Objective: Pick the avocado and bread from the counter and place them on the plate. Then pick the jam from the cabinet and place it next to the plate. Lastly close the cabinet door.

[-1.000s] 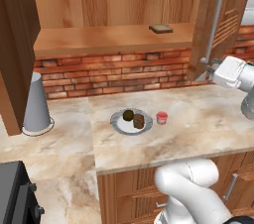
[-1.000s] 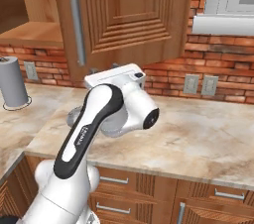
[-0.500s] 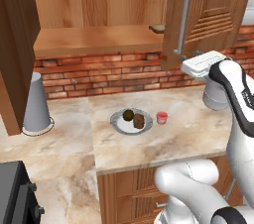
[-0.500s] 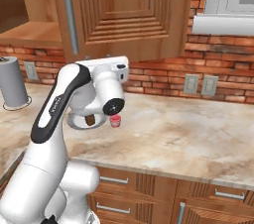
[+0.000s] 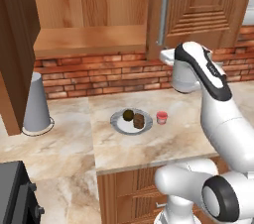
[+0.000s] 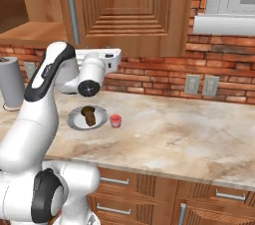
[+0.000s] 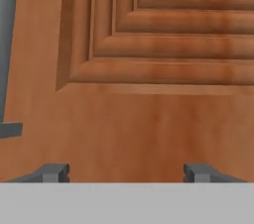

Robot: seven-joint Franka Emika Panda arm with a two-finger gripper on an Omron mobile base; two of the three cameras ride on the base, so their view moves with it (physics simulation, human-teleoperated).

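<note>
We find the avocado [image 5: 128,114] and the bread [image 5: 139,121] lying side by side on the plate [image 5: 118,124], well below the claw [image 7: 126,172] on the desk [image 5: 149,143]. The jam [image 5: 161,117] stands just beside the plate, apart from its rim. The claw is up against the cabinet [image 5: 89,39] door [image 7: 149,94], its tips wide apart and holding nothing. The steel bar handle [image 5: 162,12] runs beside it. A grey cylinder [image 5: 36,104] stands well apart on the desk. We read no brand, label or writing anywhere.
</note>
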